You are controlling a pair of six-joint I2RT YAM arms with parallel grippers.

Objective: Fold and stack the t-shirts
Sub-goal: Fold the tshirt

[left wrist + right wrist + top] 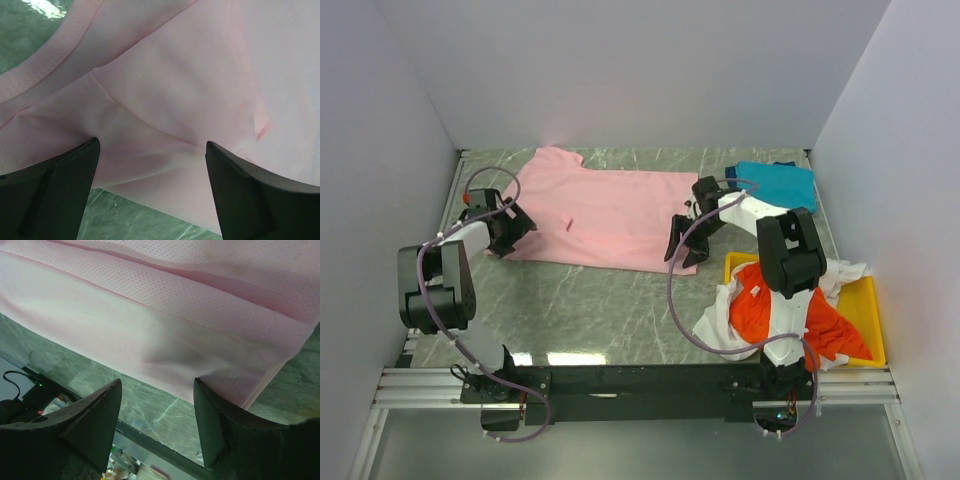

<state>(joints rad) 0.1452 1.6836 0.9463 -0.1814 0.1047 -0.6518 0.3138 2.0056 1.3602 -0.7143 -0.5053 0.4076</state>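
Pink shirt (610,210) spread flat on table (580,310), near side folded over. Teal shirt (775,183) apparently folded, far right. Orange shirt (770,312) and white shirt (720,325) heaped over yellow tray (870,300). Left gripper (510,230) and right gripper (686,248) at pink shirt's near corners, jaws apart, nothing held.

Yellow tray (870,310) on marble table (590,310)

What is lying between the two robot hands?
The pink t-shirt, spread out flat, fills the stretch from the left gripper to the right gripper. The top view shows it.
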